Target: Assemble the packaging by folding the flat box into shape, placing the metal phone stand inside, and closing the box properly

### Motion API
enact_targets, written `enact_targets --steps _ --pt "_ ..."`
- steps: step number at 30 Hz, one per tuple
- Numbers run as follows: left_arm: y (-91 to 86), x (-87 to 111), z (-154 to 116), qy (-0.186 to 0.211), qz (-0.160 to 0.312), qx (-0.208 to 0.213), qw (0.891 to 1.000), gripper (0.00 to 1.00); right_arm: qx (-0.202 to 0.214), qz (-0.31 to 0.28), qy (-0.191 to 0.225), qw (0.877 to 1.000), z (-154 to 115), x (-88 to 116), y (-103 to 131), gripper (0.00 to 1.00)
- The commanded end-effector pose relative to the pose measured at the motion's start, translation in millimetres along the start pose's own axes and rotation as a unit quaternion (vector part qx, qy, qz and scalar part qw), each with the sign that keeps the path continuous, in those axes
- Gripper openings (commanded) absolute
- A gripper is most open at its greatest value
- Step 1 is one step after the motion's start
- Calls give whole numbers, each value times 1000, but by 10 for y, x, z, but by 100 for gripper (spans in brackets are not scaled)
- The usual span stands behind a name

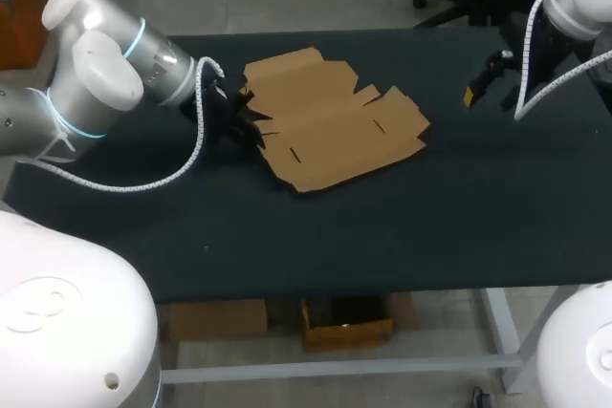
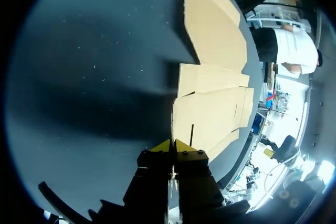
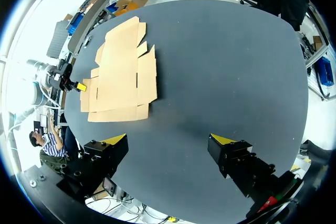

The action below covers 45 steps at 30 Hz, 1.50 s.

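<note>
Flat box [image 1: 330, 121] of brown cardboard lies unfolded on the dark desk [image 1: 478, 207], towards its far left part, flaps spread. I see my left hand [image 2: 172, 145] low at the box's left edge, its yellow tips clenched together on the thin card edge. My right hand [image 3: 170, 139] hangs above bare desk on the right, well apart from the box, fingers spread wide and grasping nothing.
</note>
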<state>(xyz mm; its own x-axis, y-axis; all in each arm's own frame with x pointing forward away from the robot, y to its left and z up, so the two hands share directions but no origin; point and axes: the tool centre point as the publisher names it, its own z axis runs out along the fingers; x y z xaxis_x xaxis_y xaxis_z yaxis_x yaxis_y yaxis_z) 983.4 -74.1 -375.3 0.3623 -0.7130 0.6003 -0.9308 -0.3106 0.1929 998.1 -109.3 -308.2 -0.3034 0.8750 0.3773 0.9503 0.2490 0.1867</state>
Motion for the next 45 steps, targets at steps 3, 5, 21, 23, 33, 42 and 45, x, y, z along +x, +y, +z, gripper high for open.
enact_targets --steps 3,5,21,23,33,42,45 --pt "-23 -12 -47 -11 0 -2 1000 0 4 -1 3 1000 -9 2 17 100" --pt "-21 -19 -61 -10 1 -1 1000 13 4 -1 3 1000 -8 6 18 100" --pt "-108 -54 -196 9 30 1 1000 100 5 -2 4 1000 3 13 9 100" --pt "-136 -57 -207 16 36 -3 999 100 5 -2 5 1000 3 12 10 100" --pt "-136 -39 -106 42 78 -39 995 85 5 0 7 1000 0 -13 2 100" --pt "-167 -27 9 48 85 -56 994 53 7 -2 6 1000 -8 -1 24 100" --pt "-140 -14 39 50 83 -60 993 42 8 -1 6 1000 2 -8 30 100"
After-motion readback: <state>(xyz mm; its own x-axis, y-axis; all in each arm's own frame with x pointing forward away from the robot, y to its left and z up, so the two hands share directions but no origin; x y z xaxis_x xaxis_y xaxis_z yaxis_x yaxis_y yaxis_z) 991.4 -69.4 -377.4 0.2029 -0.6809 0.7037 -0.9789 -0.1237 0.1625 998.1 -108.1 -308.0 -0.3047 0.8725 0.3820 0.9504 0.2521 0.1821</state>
